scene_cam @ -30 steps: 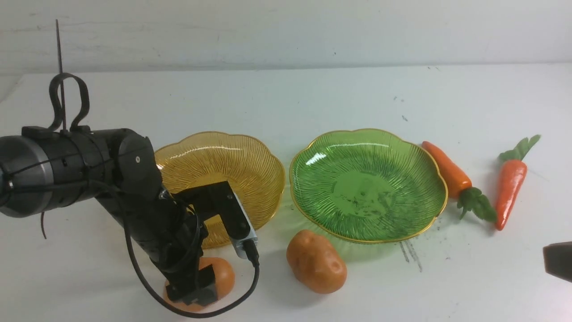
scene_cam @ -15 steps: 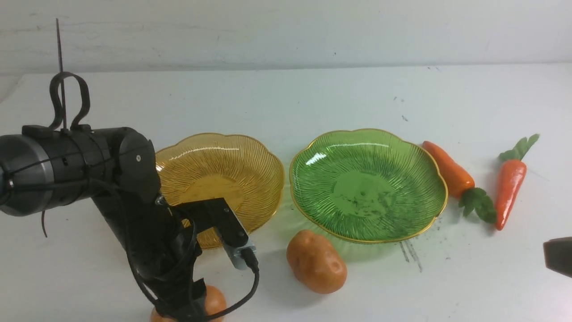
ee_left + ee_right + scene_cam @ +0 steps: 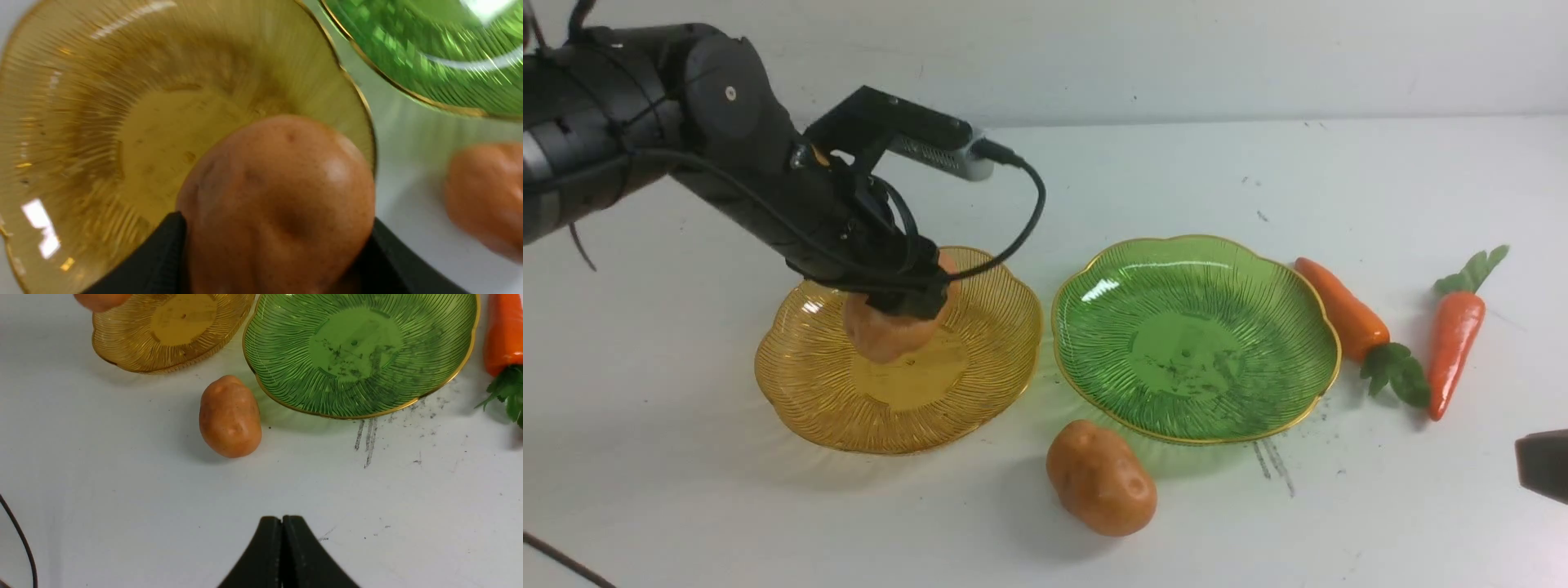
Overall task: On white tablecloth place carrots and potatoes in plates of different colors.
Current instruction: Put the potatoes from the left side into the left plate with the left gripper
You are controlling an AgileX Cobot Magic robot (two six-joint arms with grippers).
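Left tool (image 3: 278, 234): holds the first potato (image 3: 889, 336) clamped between both fingers, with no sign of release.
Just changed: lifted from the near side of the amber plate (image 3: 805, 392) and brought over that plate's basin, part of the potato hidden behind the tool.
Contact with amber plate: looks raised over it; cannot tell for certain.
Meaning for task: probably carrying ends and lowering comes next, with amber apparently meant for potatoes.
Second potato (image 3: 1101, 482): lies on the white tablecloth (image 3: 1217, 523), to the near right of the amber plate, apart from it; unchanged, and likely next for the same plate.
Green plate (image 3: 1192, 359): sits just right of the amber plate, bare inside; presumably due to take the carrots.
Carrots (image 3: 1343, 314) (image 3: 1456, 347): both lie well to the right of the amber plate, beyond the green one; unmoved over the last moment, still to be placed.
Right tool (image 3: 282, 539): stays clenched, fingertips together, nothing gripped; takes no part in this transfer.
Next move: lower gently, open near the basin and leave room for another potato.
Risk: could roll toward the rim if let go too high or off-centre.
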